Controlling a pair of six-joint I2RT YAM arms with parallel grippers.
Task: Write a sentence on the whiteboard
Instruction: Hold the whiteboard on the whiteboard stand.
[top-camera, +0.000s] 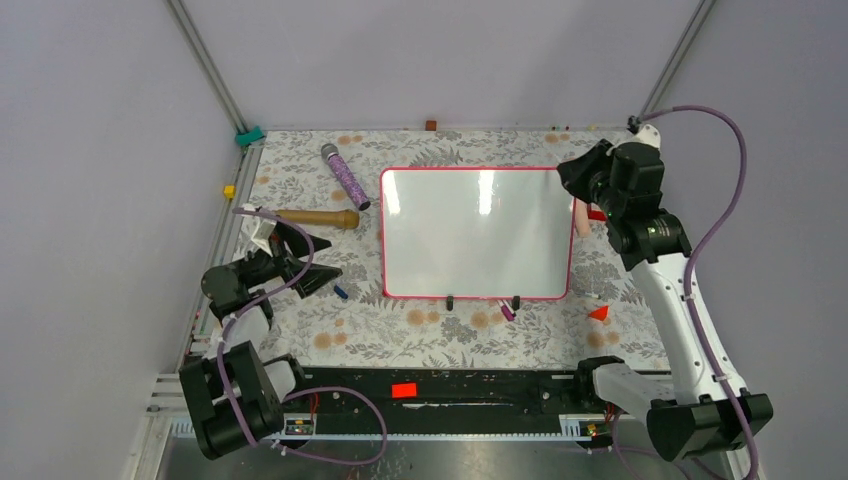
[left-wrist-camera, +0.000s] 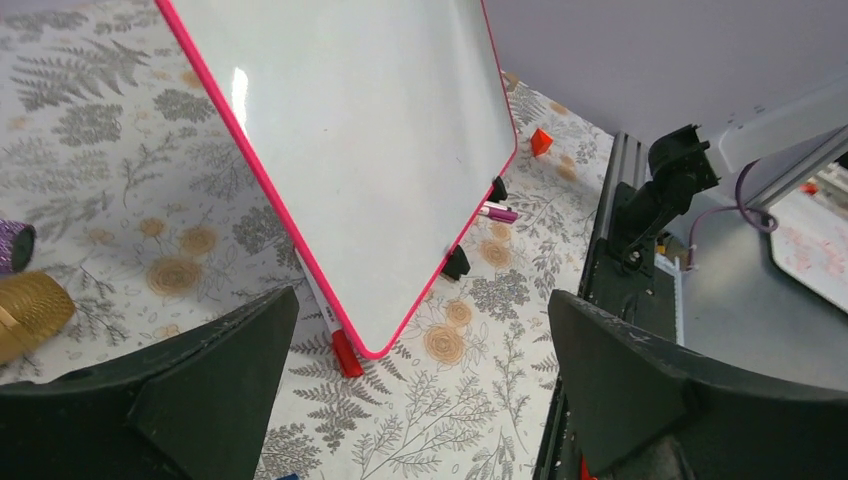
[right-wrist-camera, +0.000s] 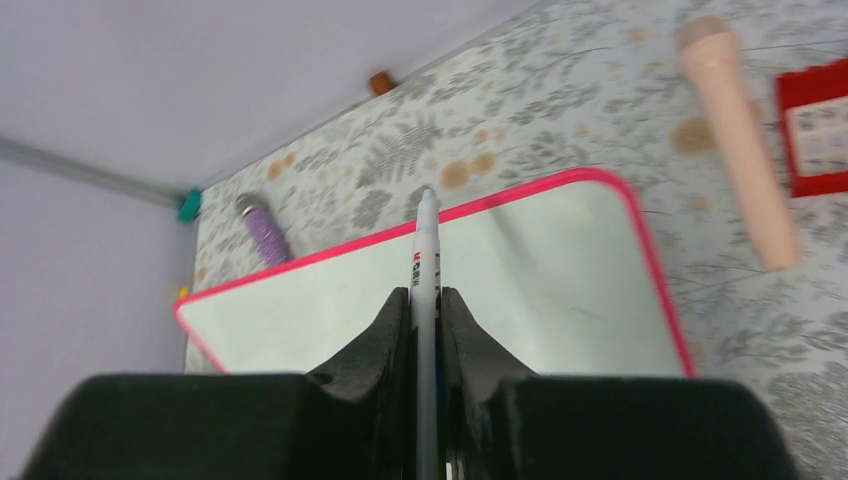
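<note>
Right, we find the whiteboard (top-camera: 478, 232) lying flat in the middle of the floral table (top-camera: 400, 330), its clipped long edge turned toward the arm bases. Its glossy face is bare, and nothing is written on it yet. Over at the board's far right corner the right gripper (right-wrist-camera: 426, 300) has its fingers closed tight on a slim white marker (right-wrist-camera: 427, 255), pinched along the barrel so the free end sticks out ahead over the board's pink rim. We take that as a writing grip: a pen held firm and pointing forward can be pressed down and dragged. Whether the cap is off, we cannot tell.

On the other side the left gripper (left-wrist-camera: 422, 300) holds nothing, its jaws spread wide, and it hangs well above the table near the board's left corner. We judge it is waiting there to steady the frame if the strokes push the board. A purple glitter tube (top-camera: 345, 177) lies just beyond the left edge, off the writing surface.
</note>
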